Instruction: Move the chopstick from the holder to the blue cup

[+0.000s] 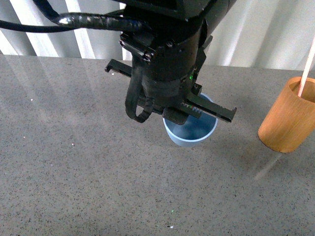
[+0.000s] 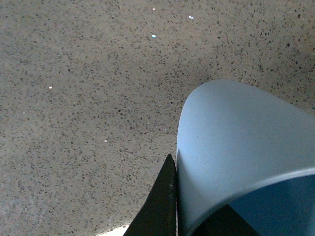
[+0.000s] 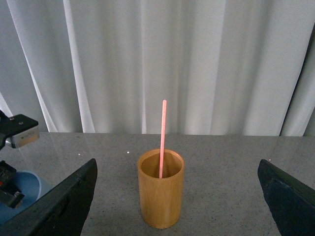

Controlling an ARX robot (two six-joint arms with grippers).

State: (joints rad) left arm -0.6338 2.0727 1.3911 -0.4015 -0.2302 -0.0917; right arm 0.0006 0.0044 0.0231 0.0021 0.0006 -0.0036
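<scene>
The light blue cup point(image 1: 191, 132) is tipped over in my left gripper near the middle of the grey speckled table, half covered by my left arm. My left gripper point(image 1: 184, 115) is shut on the cup's rim; in the left wrist view one dark finger point(image 2: 160, 206) presses the outside of the blue cup point(image 2: 231, 142). The orange-brown holder point(image 1: 288, 118) stands at the right, with a single pink-red chopstick point(image 1: 307, 64) leaning out of it. In the right wrist view the holder point(image 3: 161, 189) stands upright with the chopstick point(image 3: 162, 137) inside. My right gripper point(image 3: 177, 196) is open, its fingers wide apart on either side of the holder, short of it.
White curtains point(image 3: 162, 64) hang behind the far edge of the table point(image 1: 74, 162). A black cable point(image 1: 74, 20) runs across the top left above the left arm.
</scene>
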